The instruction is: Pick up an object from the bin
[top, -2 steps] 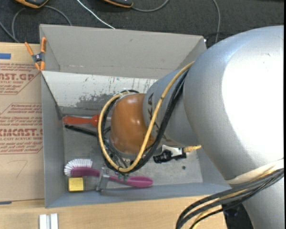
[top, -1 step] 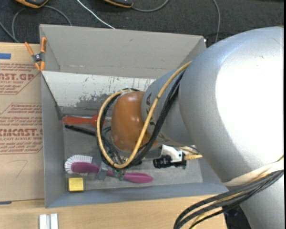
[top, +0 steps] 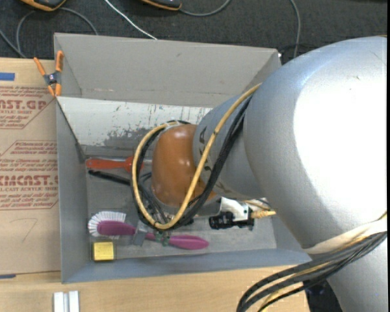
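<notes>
You're looking down into the grey bin (top: 71, 239), and at its left you're seeing a small yellow block (top: 103, 251) lying on the floor near the front left corner. Just behind it a brush (top: 112, 227) is lying flat. Its white bristles are fanning out at the left end, and its magenta handle is running rightward along the front of the bin, passing beneath the gripper and showing again as a magenta tip on the far side. Further back, at the foot of the rear slope, an orange-handled tool (top: 110, 164) is lying on its side with a black bar (top: 107, 175) just beside it. Both are running under the arm's cover, so their right ends are hidden from you.

In the middle, the gripper (top: 153, 229) is hanging low over the brush's handle, about midway along it (that's the thing it is nearest to). The rounded orange cover (top: 175, 164) on the wrist and the looping yellow and black cables (top: 137, 177) are hiding most of it. You cannot tell whether it is spread or pressed together, nor whether it is touching the handle.

To the right of that, a small black-and-white part (top: 236, 216) with a tan cable is showing; it belongs to the robot's wrist. The big silver arm (top: 325, 142) is leaning in over the bin's right wall.
</notes>
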Robot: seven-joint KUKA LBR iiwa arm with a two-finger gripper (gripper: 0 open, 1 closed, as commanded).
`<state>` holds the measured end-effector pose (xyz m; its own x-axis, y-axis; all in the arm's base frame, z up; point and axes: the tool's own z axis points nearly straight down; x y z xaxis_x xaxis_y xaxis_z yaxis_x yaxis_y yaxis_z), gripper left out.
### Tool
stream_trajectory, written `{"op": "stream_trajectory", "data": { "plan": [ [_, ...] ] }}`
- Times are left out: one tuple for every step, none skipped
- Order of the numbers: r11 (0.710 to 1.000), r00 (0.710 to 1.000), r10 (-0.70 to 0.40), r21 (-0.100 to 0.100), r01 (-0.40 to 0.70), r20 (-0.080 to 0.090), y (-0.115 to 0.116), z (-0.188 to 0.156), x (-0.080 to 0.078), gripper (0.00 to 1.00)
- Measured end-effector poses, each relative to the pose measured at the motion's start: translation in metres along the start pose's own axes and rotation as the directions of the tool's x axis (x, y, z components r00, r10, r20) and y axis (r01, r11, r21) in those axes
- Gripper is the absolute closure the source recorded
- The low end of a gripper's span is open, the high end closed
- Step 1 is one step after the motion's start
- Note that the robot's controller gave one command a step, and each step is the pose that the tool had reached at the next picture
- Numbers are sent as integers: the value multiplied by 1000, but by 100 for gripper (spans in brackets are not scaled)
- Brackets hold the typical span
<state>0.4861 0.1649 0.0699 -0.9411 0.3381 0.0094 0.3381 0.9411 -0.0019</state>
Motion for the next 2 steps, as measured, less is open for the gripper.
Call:
{"op": "stream_trajectory", "data": {
  "plan": [
    [1000,1000,0,8,0,-11,-2,-24,3,100],
    [1000,1000,0,4,0,-5,-1,-62,2,100]
  ]
}}
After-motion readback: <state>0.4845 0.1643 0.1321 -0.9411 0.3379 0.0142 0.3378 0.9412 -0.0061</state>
